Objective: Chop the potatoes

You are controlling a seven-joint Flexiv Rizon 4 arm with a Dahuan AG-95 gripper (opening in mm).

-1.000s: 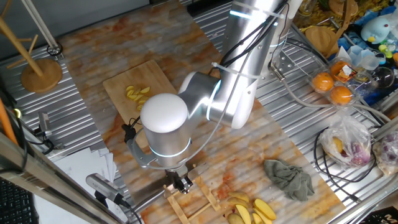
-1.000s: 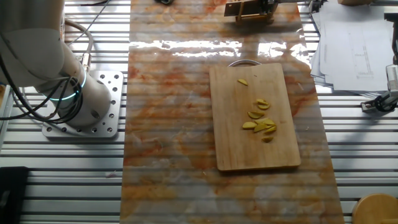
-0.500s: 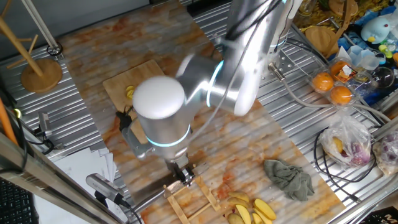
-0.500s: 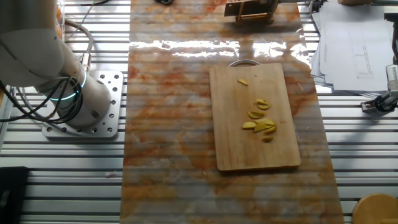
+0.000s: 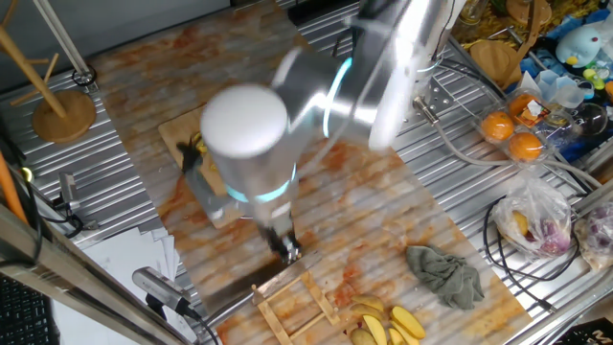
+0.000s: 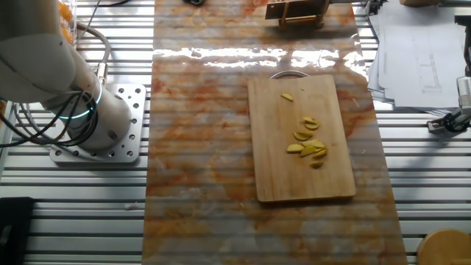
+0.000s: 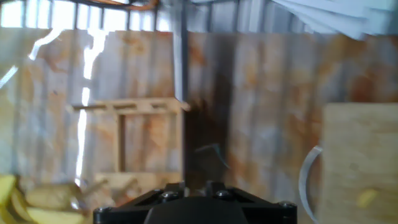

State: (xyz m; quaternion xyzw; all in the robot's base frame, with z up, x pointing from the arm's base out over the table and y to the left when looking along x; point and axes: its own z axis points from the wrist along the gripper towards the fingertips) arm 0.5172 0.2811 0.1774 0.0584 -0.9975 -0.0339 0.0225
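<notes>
We see the potatoes (image 6: 307,144) as thin yellow slices lying in a small bunch on the bamboo cutting board (image 6: 274,177). One little slice (image 6: 287,96) sits apart from the bunch, nearer the end with the metal handle (image 6: 289,73). The board lies flat on the orange and white marbled mat (image 6: 199,147).

In one fixed view the silver robot arm (image 5: 251,153) covers most of the board, and the arm looks blurry. Its gripper (image 5: 284,249) hangs well above the mat, away from the board and near a small wooden rack (image 5: 287,307). We cannot tell if its fingers are spread or pressed together, because they are blurred and the hand view does not show the tips.

In the hand view the wooden rack (image 7: 127,107) lies on the mat ahead.

Beside the rack is a pile of bigger yellow wedges (image 5: 383,324). A grey rag (image 5: 443,274) lies on the mat. Two orange fruits (image 5: 511,134) sit off the mat.
</notes>
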